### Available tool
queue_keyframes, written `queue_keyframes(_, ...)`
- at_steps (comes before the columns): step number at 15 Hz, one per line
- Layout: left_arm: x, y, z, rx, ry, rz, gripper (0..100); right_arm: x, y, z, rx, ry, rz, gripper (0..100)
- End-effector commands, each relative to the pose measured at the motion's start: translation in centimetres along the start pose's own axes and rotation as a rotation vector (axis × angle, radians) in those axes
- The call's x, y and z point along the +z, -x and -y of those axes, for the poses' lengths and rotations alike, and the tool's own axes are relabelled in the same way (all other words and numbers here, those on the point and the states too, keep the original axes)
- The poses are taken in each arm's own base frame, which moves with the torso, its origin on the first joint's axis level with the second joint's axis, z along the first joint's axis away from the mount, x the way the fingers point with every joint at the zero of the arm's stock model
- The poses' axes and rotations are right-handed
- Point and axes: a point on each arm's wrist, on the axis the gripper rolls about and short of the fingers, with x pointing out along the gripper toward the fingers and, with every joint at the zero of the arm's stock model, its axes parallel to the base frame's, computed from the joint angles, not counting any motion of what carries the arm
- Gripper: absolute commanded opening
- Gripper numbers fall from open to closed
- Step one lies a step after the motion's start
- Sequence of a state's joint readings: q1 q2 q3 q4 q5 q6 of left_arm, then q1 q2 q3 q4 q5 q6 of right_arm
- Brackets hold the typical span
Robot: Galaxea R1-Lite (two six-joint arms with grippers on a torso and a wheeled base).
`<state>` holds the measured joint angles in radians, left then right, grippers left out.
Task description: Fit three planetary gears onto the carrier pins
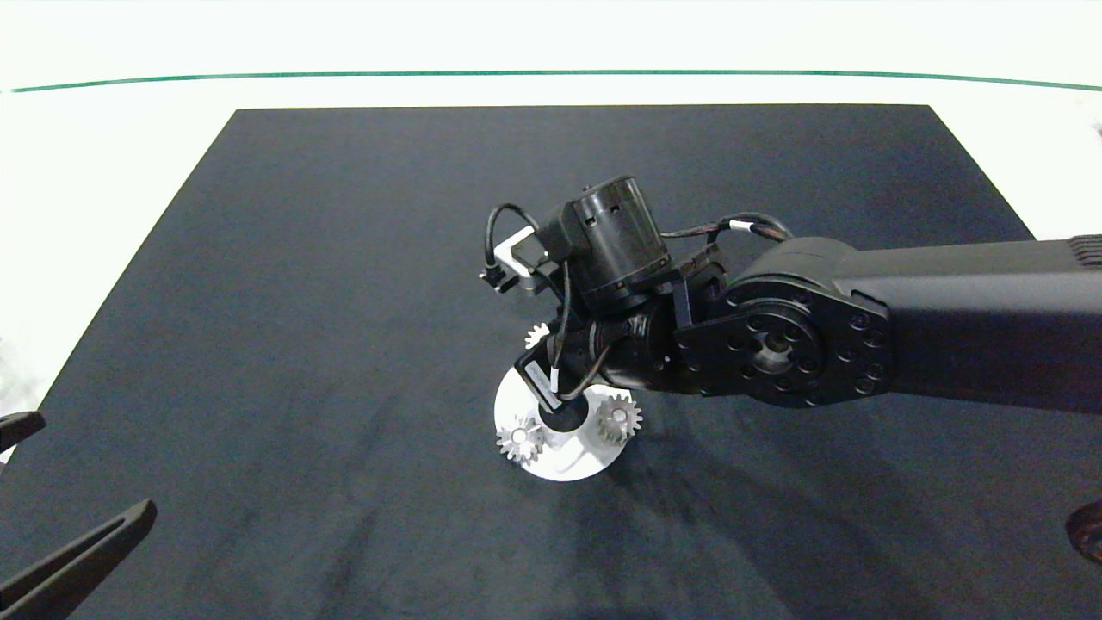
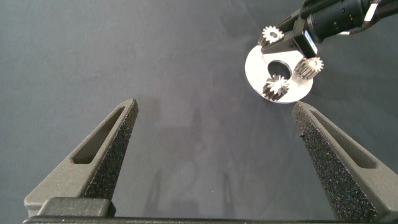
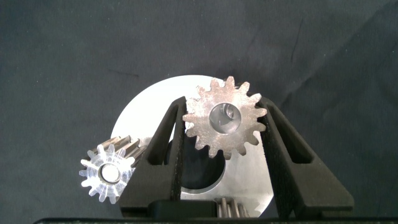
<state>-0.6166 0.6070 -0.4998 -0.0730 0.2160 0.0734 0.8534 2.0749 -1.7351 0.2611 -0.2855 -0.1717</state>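
Note:
My right gripper (image 3: 224, 104) is shut on a silvery planetary gear (image 3: 225, 118) and holds it flat over the far rim of the white carrier disc (image 3: 152, 102). Two more gears sit on the disc, one to the left (image 1: 519, 439) and one to the right (image 1: 618, 419). A white carrier pin (image 3: 109, 173) shows through the bore of the left gear (image 3: 107, 172). Whatever lies under the held gear is hidden. In the head view the right wrist covers the held gear (image 1: 537, 334) except for a few teeth. My left gripper (image 2: 214, 106) hangs open and empty, well to the left of the disc (image 2: 256, 70).
A black mat (image 1: 344, 301) covers the white table (image 1: 103, 146), and the disc lies near its middle. The right arm (image 1: 904, 336) stretches in over the mat's right half. The left fingers (image 1: 77, 547) sit at the near left corner.

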Motion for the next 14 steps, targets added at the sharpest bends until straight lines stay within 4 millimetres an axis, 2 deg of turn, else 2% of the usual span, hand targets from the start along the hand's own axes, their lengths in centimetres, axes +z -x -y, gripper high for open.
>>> queue_keyframes(1, 0.02, 0.06, -0.01, 0.001, 0.0, 0.003, 100, -0.05, 0.0, 0.09, -0.004, 0.003, -0.003, 25)
queue_keyframes(14, 0.0, 0.03, 0.0, 0.0, 0.0, 0.0, 100, -1.04, -0.38, 0.75, -0.017, -0.001, -0.039, 25)
